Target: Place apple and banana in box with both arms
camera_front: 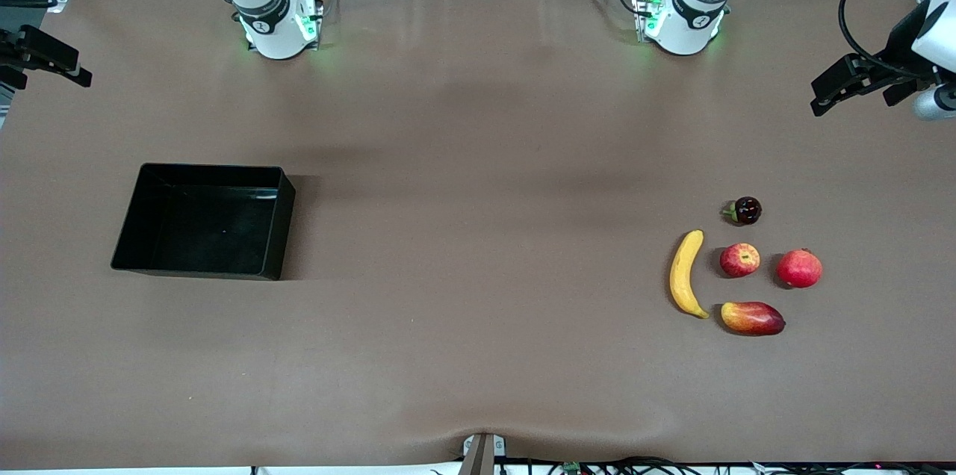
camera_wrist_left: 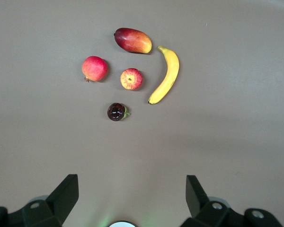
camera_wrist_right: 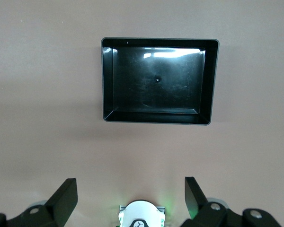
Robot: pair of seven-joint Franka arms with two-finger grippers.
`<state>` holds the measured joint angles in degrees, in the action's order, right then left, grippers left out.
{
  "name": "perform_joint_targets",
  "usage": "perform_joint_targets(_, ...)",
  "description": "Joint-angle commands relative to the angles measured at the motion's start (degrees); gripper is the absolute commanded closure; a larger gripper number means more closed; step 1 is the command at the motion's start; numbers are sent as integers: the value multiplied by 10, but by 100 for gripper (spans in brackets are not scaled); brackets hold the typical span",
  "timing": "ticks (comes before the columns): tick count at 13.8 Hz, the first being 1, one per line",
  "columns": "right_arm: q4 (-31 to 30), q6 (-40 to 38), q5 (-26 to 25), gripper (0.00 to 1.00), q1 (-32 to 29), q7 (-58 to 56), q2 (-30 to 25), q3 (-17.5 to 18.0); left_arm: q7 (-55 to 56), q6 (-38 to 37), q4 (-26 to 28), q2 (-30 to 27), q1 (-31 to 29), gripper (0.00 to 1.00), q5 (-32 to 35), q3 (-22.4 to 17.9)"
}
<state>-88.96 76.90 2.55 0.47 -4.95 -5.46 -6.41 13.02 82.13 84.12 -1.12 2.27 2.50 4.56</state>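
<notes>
The apple (camera_front: 739,260) lies toward the left arm's end of the table, and it also shows in the left wrist view (camera_wrist_left: 131,79). The banana (camera_front: 686,275) lies beside it on the side toward the box and shows in the left wrist view (camera_wrist_left: 166,75). The black box (camera_front: 282,228) stands empty toward the right arm's end and shows in the right wrist view (camera_wrist_right: 207,80). My left gripper (camera_wrist_left: 131,189) is open and empty, high over its own base. My right gripper (camera_wrist_right: 130,189) is open and empty, high over its own base.
A red pomegranate (camera_front: 799,268) lies beside the apple. A red-yellow mango (camera_front: 752,318) lies nearer the front camera. A small dark round fruit (camera_front: 745,210) lies farther from it. My black grippers hang at both table ends.
</notes>
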Motion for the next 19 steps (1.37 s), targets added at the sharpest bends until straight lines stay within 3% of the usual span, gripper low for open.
perform_joint_targets(1,0,-4,-10,0,2,8,0,-4,-8,-7,-4,0,-1,0,7,0)
perform_joint_targets(19,1,1,-11,0,-13,5,5,-4,-4,-1,-4,7,-5,0,9,-1)
